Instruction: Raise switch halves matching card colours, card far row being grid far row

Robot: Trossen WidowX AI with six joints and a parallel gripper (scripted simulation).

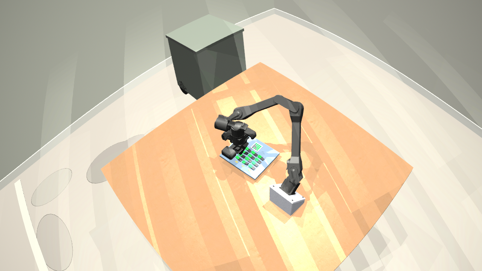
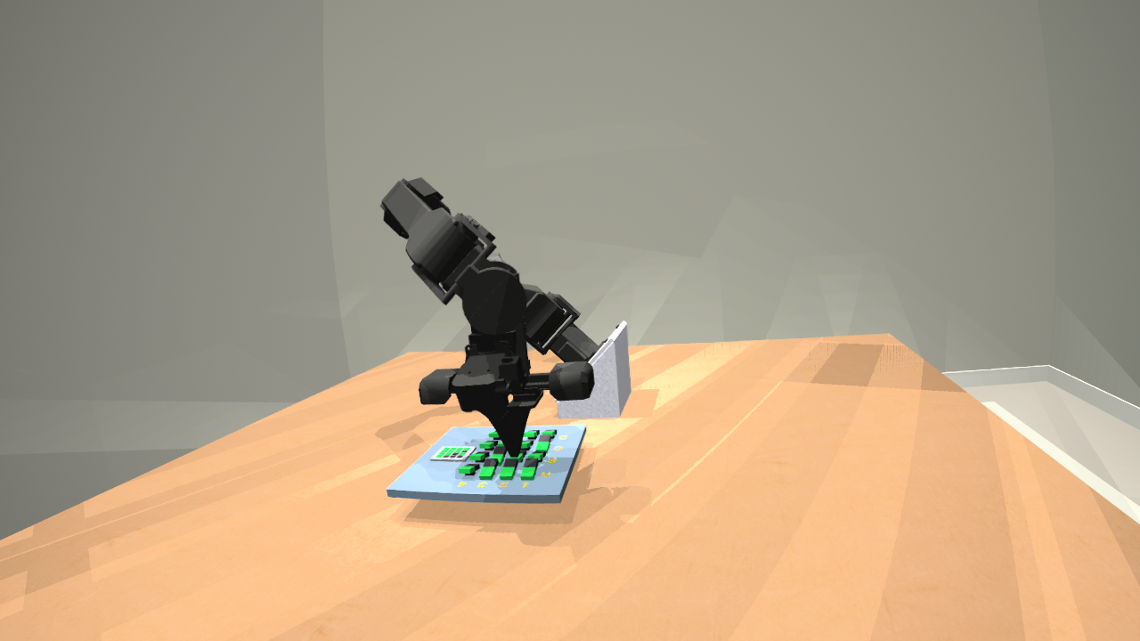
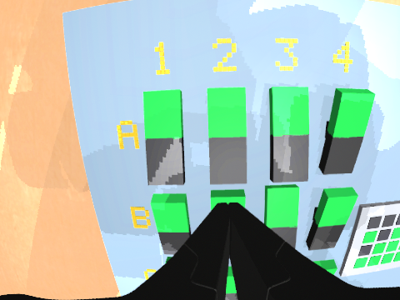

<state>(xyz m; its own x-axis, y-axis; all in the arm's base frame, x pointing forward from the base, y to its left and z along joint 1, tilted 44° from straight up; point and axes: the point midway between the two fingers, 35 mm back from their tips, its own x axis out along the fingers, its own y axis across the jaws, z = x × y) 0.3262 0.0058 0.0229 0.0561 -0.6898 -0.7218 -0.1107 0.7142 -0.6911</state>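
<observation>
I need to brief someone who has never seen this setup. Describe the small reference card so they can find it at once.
On the wooden table lies a pale blue panel with rows of green-and-grey rocker switches. The card sits flat on that panel, beside the column marked 4, level with row B. Unlike the raised switches next to it, it is a white-bordered grid of tiny green and dark grey squares.

I see orange wood desk (image 1: 188, 209). Pale blue switch panel (image 1: 266, 165) lies flat on it, right under my claw (image 2: 509, 441). Grey arm base block (image 1: 286, 198) sits on desk too, well behind claw.
</observation>
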